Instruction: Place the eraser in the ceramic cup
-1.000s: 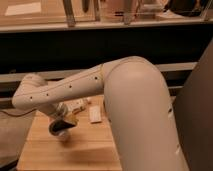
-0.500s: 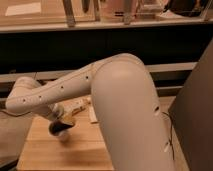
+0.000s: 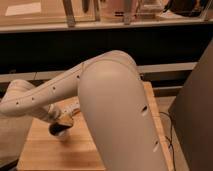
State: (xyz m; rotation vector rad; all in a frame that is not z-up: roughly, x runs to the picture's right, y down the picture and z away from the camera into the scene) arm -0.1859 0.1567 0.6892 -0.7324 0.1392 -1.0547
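My gripper (image 3: 60, 126) hangs low over the left part of the wooden table (image 3: 55, 152), at the end of the long white forearm (image 3: 45, 97). It is shut. A small dark shape (image 3: 56, 130) sits right at its tip; I cannot tell whether this is the eraser. Just under that dark shape shows a pale rounded edge (image 3: 63, 135), which may be the ceramic cup, though most of it is hidden by the gripper. The big white elbow (image 3: 117, 115) covers the middle of the table.
The table's right edge (image 3: 156, 115) runs beside a dark panel (image 3: 192, 115) at the right. Behind the table stands a dark wall with a pale ledge (image 3: 165, 67). A cable (image 3: 169, 131) lies on the floor to the right.
The elbow has swung to the left, hiding the white flat piece that lay right of the gripper. The gripper has stayed at about the same spot.
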